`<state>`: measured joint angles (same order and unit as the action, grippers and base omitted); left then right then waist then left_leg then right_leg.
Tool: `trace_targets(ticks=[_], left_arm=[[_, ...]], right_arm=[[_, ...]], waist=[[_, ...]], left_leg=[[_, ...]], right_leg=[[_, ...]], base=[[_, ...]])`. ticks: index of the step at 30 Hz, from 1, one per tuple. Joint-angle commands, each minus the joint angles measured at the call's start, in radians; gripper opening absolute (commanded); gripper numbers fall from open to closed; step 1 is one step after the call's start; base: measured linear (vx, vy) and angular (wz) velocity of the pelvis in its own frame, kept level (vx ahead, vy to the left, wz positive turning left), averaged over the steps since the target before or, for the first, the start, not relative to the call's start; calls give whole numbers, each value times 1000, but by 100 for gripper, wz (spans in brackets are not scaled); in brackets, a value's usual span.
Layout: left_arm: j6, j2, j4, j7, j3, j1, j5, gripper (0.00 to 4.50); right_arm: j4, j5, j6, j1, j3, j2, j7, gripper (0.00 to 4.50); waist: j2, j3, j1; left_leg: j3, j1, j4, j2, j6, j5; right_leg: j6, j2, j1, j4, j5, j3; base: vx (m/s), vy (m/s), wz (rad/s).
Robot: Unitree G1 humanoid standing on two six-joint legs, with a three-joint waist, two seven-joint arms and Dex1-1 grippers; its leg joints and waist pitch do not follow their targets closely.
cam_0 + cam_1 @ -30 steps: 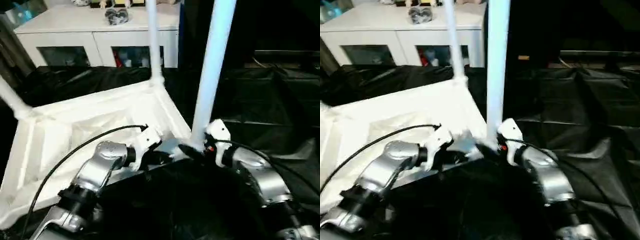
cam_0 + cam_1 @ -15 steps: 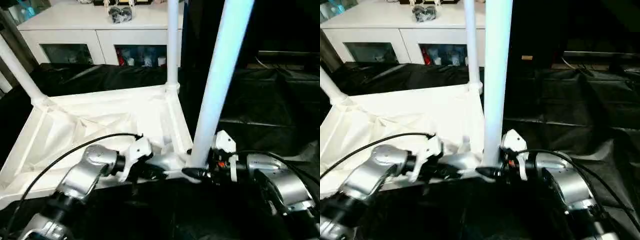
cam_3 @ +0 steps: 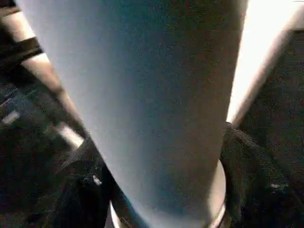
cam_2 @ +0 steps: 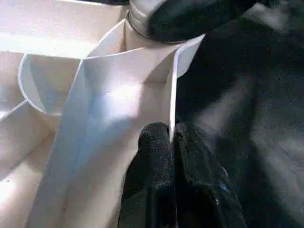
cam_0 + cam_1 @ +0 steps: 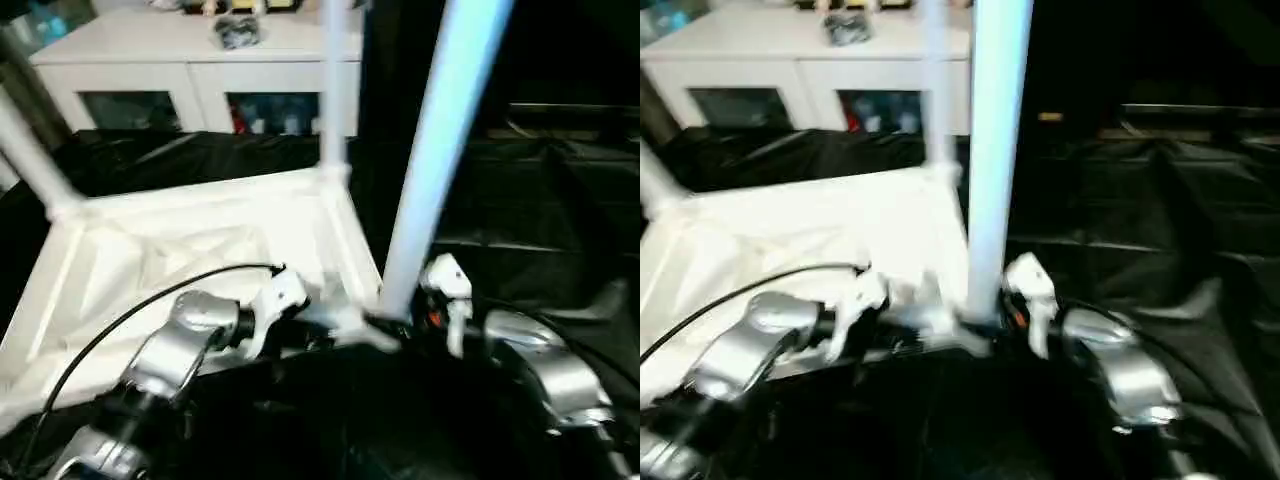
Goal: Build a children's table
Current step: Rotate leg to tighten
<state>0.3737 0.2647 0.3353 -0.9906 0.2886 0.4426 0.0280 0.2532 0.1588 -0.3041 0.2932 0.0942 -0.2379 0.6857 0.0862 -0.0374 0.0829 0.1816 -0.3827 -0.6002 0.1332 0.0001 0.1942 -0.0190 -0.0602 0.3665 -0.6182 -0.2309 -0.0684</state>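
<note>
Between the right gripper's [image 3: 156, 190] two black fingers [image 3: 251, 180] stands the near leg [image 5: 430, 170] — one finger on each side of its foot, closed around the tube just above the collar where it enters the corner socket [image 4: 142, 61]. That low hold probably serves to steer the foot and press it home while the long tube rises out of view overhead.

Just beside that corner, the left gripper [image 4: 172, 142] pinches the thin rim of the tabletop [image 5: 170, 250], its fingers pressed shut on the plastic edge with hardly any gap between them. This looks like a bracing grip: it keeps the upturned top from sliding or tipping while the other arm works the leg.

Outward from the jaws, the tabletop lies upside down on black sheeting [image 5: 540, 210], ribbed underside up. Beyond the grippers, at its far corners, two more legs are already set: one upright [image 5: 338, 90] at the far right corner, one leaning outward [image 5: 30, 160] at the far left. The nearest left corner cannot be made out past the left forearm.

Farther back stands a white cabinet [image 5: 200, 70] with glass doors, no part of the job.
</note>
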Motion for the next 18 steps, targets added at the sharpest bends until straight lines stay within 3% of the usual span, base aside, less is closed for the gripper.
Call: trace_targets(ticks=[1,2,6,9,11,18], left_arm=[[-2,-71,10,98,-7,54,11,0],[-2,-83,21,118,-9,62,6,0],[16,-152,59,212,-25,95,-6,0],[12,-163,62,212,-21,95,-11,0],[9,-162,61,207,-19,93,-9,0],[-21,-84,-14,66,5,36,26,0]], right_arm=[[61,-45,-34,-5,87,68,-72,266],[81,-54,-39,3,80,86,-109,266],[168,-79,-26,48,68,156,-208,266],[161,-49,-27,53,46,171,-186,336],[156,-45,-28,54,45,170,-181,342],[53,-19,16,27,104,56,47,342]], waist=[[-15,42,-4],[-10,43,-5],[-13,45,-8],[-12,48,-7],[-12,48,-7],[-17,51,-4]], left_leg=[[-56,25,85,107,-7,265],[-55,24,85,107,-8,265],[-55,20,86,107,-2,245],[-53,17,83,108,20,223],[-53,16,84,109,32,206],[-52,11,78,109,69,172]], right_leg=[[-198,-121,-22,95,-270,67],[-195,-122,-22,96,-267,69],[-192,-121,-25,92,-211,68],[-193,-123,-26,91,-182,70],[-193,-120,-26,88,-157,68],[-198,-121,-31,83,-110,66]], base=[[0,0,0],[0,0,0],[0,0,0],[0,0,0],[0,0,0],[0,0,0]])
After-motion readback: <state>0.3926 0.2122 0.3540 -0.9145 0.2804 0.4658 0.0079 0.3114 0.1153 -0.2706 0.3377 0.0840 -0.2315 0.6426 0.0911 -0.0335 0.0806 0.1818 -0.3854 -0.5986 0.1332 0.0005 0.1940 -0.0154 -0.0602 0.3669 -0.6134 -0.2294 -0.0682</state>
